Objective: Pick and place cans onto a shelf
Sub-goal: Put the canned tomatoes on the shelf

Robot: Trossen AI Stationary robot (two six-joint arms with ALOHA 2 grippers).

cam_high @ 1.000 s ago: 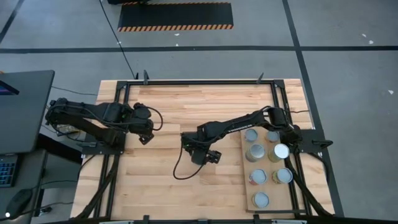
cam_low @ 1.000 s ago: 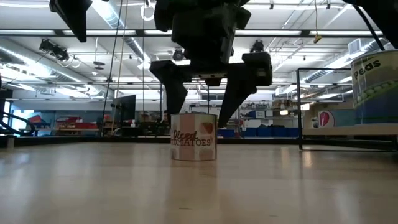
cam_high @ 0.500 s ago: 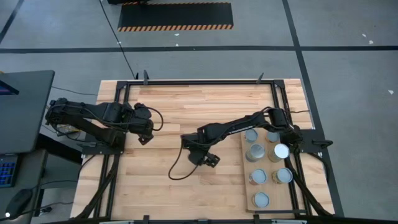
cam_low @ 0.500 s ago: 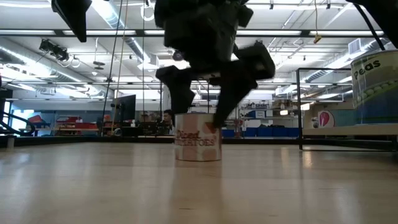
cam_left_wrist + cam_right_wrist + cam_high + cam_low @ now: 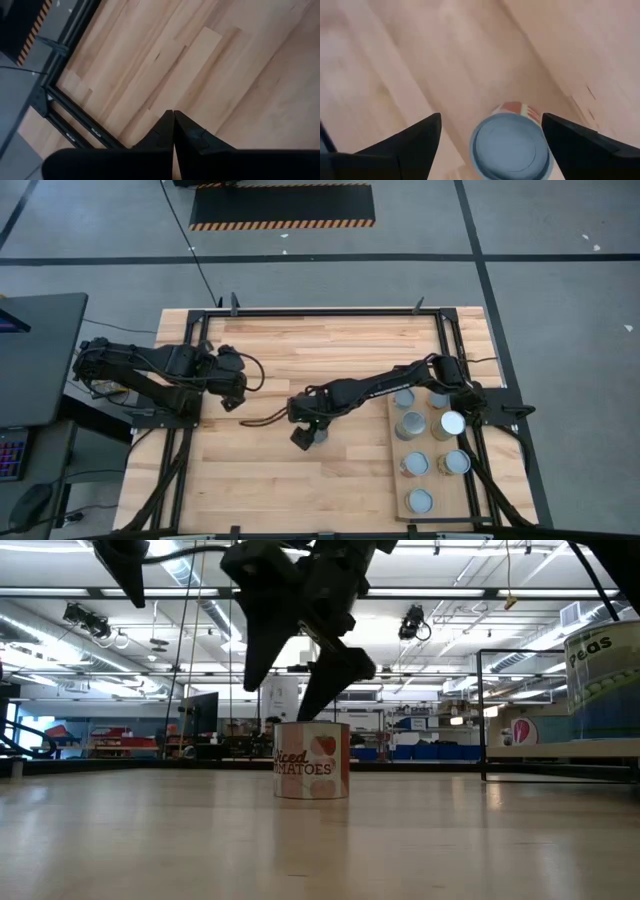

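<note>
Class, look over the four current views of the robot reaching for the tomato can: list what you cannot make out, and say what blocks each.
1. Tomato can in the high view: partly hidden under the right gripper.
2. Its label's first letter, low view: turned out of sight.
3. Peas can, low view: cut off by the picture's edge.
4. Labels of the cans on the shelf, high view: only tops show.

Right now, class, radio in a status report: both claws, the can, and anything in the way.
Right claw open, above the tomato can standing mid-table. Left claw shut, parked at the table's left side. Seven cans on the shelf. Nothing blocking the can.
</note>
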